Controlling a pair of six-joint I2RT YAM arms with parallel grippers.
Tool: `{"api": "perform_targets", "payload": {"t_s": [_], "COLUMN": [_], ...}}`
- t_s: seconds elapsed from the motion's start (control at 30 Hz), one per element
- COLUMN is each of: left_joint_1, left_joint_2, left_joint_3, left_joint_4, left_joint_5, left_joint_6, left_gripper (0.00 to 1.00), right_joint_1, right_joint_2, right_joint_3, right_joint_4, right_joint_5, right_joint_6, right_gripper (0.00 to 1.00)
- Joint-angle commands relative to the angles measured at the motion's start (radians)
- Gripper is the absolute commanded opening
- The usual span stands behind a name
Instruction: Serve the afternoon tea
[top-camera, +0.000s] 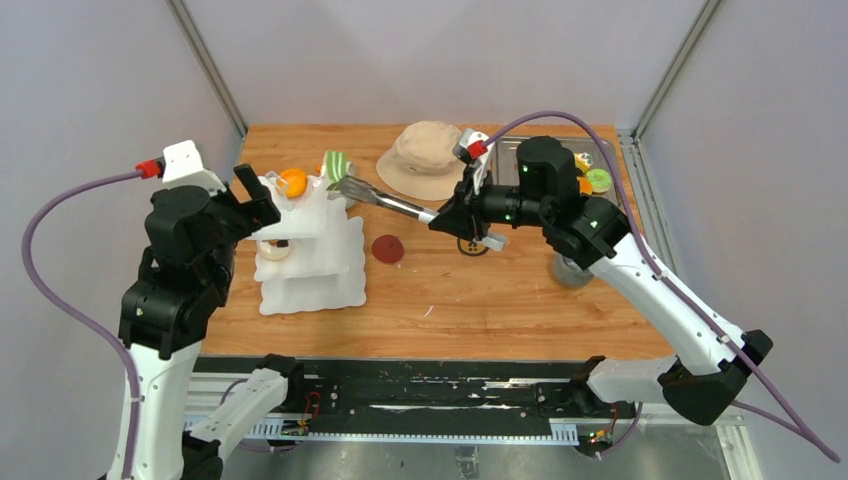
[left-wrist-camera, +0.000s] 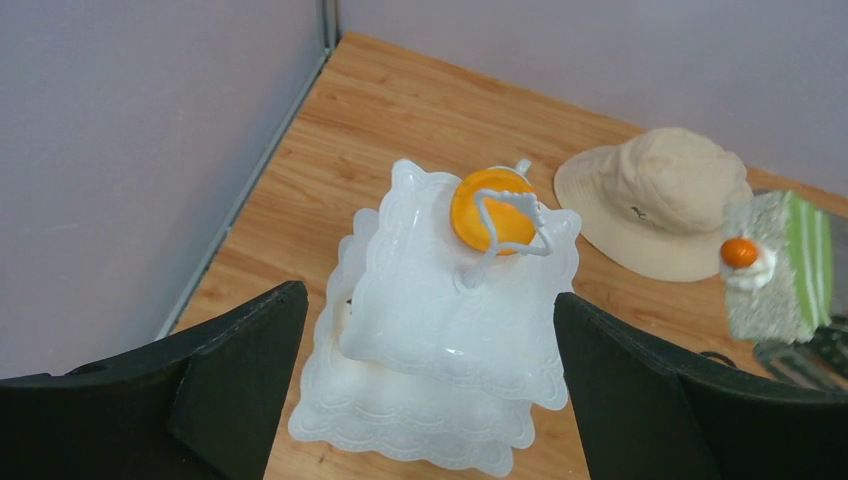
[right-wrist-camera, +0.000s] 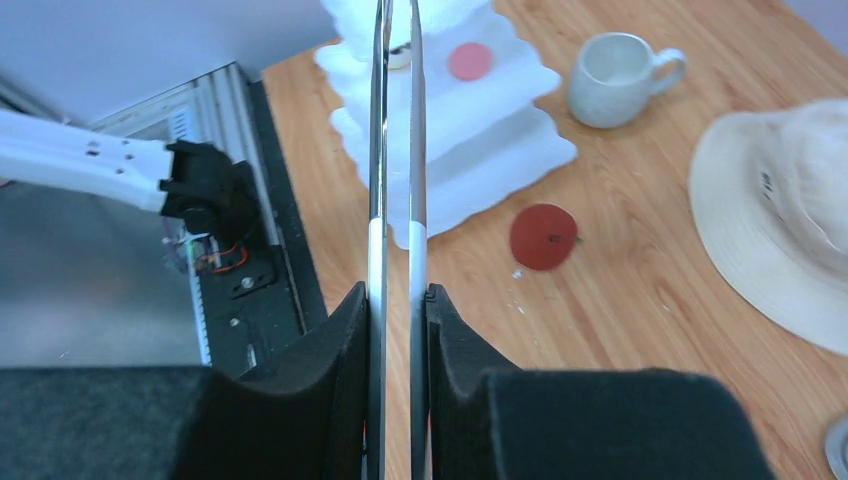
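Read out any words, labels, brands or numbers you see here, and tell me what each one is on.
No text can be read in any view.
Hat: a small dark mark on its side, too small to read.
Red disc: a tiny dark speck near its middle, not legible as text.

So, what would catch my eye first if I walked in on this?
Probably the right gripper clamped on long metal tongs, with a green cake slice at their tip beside the white tiered stand at the left of the table. An orange pastry sits on the stand's top tier, and the left gripper hangs open close by. A beige hat lies at the back, looking rather out of place.
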Motion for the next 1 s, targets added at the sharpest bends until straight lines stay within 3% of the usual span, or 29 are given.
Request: {"api": "perform_targets", "payload": {"t_s": [0.0,0.37,0.97], "left_joint_1": [-0.005,-0.005,-0.005], "left_joint_2": [-0.042,-0.173,-0.193], "left_joint_3": [0.04,0.034,-0.013], "left_joint_4": [0.0,0.081,0.076], "left_joint_5": [-0.079,-0.129,-0.126], "left_joint_6": [-0.054,-0.066,-0.045], "left_gripper": [0.98,0.98,0.98], "right_joint_1": [0.081,0.223,0.253], "right_joint_2": [0.034,0.148,0.456], "right_joint_3": [0.069,0.16,0.441], "right_joint_4": [-0.014,-0.068,-0.101], "right_joint_5": [-0.099,-0.105,0.023], "right_joint_6": [-0.041,-0.074,0.012], "right_gripper": [0.01,0.01,0.01]}}
